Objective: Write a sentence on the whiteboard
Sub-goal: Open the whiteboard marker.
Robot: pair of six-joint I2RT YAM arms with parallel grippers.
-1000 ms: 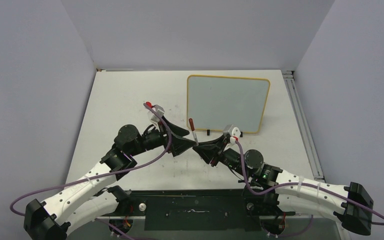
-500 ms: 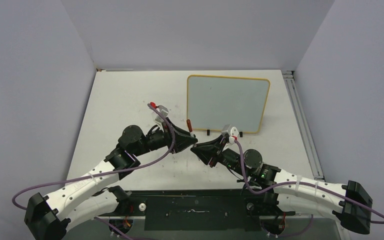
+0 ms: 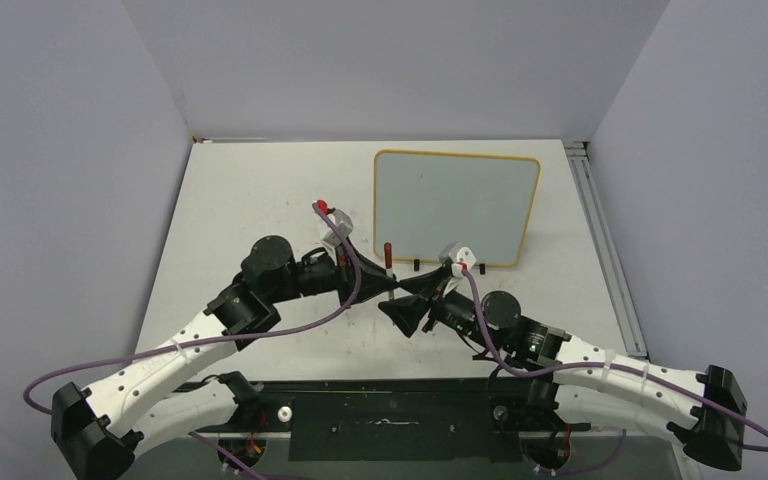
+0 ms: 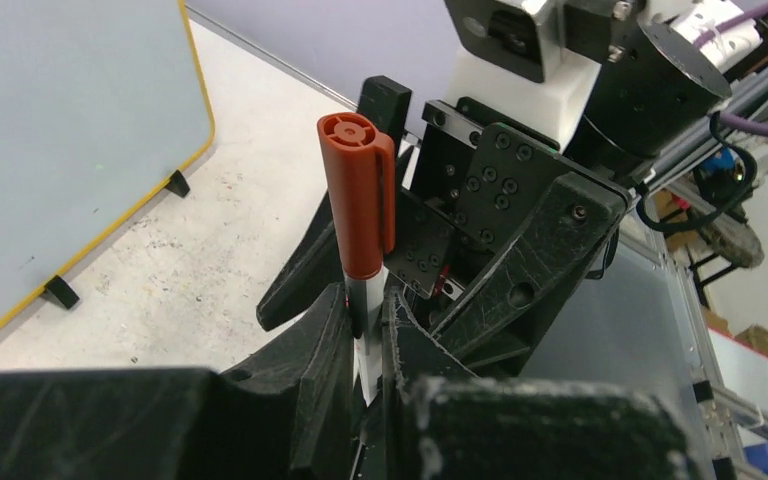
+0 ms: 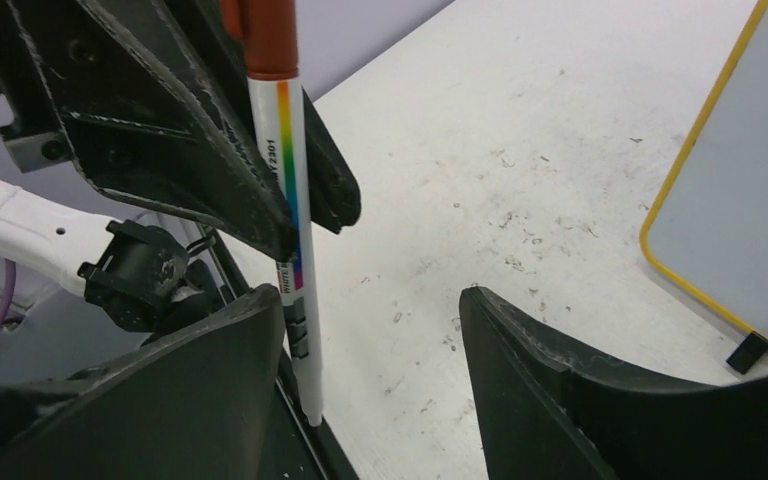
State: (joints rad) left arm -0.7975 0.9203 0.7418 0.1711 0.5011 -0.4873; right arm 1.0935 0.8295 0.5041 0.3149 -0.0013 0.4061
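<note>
The whiteboard (image 3: 457, 205) stands at the back right on two black feet, yellow-framed, its face blank; the sentence is not in view. A white marker with a red-brown cap (image 3: 387, 252) stands upright in front of the board. My left gripper (image 3: 387, 284) is shut on the marker's barrel (image 4: 365, 322), below the cap (image 4: 358, 190). My right gripper (image 3: 401, 298) faces it from the right and stands open (image 5: 370, 292). The marker's lower barrel (image 5: 295, 290) runs close beside one right finger (image 5: 210, 370), far from the other finger (image 5: 560, 380).
The whiteboard's edge (image 5: 750, 190) and one black foot (image 5: 752, 352) lie right of my right gripper. The white tabletop (image 3: 250, 200) is scuffed. A metal rail (image 3: 600, 240) runs along the right edge, and a dark base plate (image 3: 390, 425) spans the near edge.
The left gripper has closed on the marker while moving right. The right gripper, shut on the marker before, has opened and let go of it.
</note>
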